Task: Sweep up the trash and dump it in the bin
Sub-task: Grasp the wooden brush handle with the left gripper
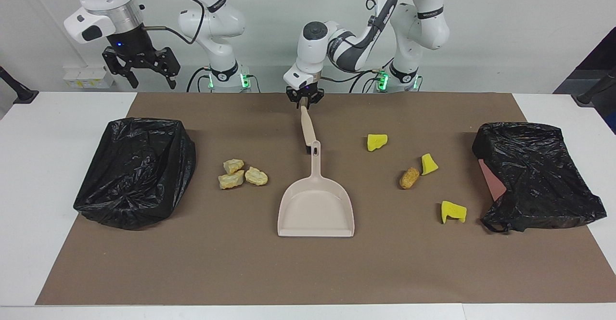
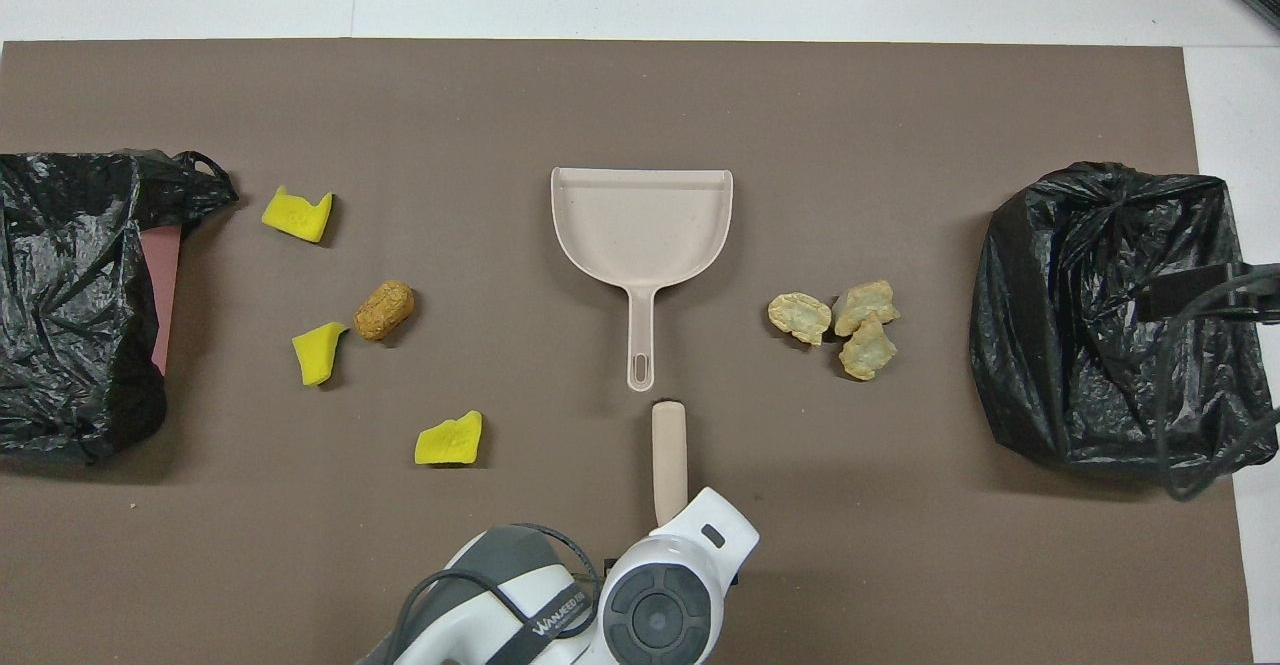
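Note:
My left gripper (image 1: 303,101) is shut on the end of a beige brush handle (image 1: 307,127) nearest the robots. In the overhead view the left wrist (image 2: 660,600) covers the grip and only the brush's head shows. A beige dustpan (image 1: 316,205) (image 2: 640,225) lies just past the brush, its handle toward the robots. Trash lies on both sides of it: three pale chunks (image 1: 240,173) (image 2: 840,320) toward the right arm's end; three yellow sponge pieces (image 1: 376,142) (image 1: 429,164) (image 1: 453,211) and a brown lump (image 1: 409,177) (image 2: 383,309) toward the left arm's end. My right gripper (image 1: 141,70) hangs open, waiting.
Two bins lined with black bags stand on the brown mat (image 1: 308,272). One bin (image 1: 137,171) (image 2: 1110,315) is at the right arm's end, under the raised right gripper's side. The other bin (image 1: 534,175) (image 2: 70,295) is at the left arm's end.

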Motion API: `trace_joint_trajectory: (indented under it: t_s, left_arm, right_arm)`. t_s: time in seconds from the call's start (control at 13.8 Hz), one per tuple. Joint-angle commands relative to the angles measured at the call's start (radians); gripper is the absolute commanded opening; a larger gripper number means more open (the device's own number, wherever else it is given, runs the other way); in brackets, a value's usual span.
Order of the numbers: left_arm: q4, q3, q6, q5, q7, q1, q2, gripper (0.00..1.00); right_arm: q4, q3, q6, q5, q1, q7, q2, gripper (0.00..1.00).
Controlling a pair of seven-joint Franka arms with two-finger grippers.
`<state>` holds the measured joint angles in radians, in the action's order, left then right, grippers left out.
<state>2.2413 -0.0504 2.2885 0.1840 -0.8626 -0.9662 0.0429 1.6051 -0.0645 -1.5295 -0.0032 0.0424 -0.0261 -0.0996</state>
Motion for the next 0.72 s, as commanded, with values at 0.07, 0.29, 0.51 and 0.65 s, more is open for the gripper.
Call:
trace_joint_trajectory:
  t_s: [0.07,0.29,0.51,0.65]
  left_arm:
    - [-0.028,0.009,-0.199,0.015,-0.001,0.099,-0.090,0.00]
    - [-0.081,0.009,-0.334,-0.044,0.002,0.196,-0.098,0.00]
    - [-0.106,0.009,-0.382,-0.118,0.002,0.288,-0.089,0.00]
    - [-0.111,0.009,-0.396,-0.168,0.008,0.348,-0.086,0.00]
  right_arm:
    - [0.032,-0.006,-0.011,0.008,0.001,0.015,-0.026,1.00]
    - [0.045,-0.006,-0.018,0.017,0.004,0.011,-0.026,1.00]
    - [0.046,-0.005,-0.012,0.020,0.008,0.017,-0.026,1.00]
    - [0.036,0.000,-0.009,0.025,0.008,0.017,-0.023,1.00]
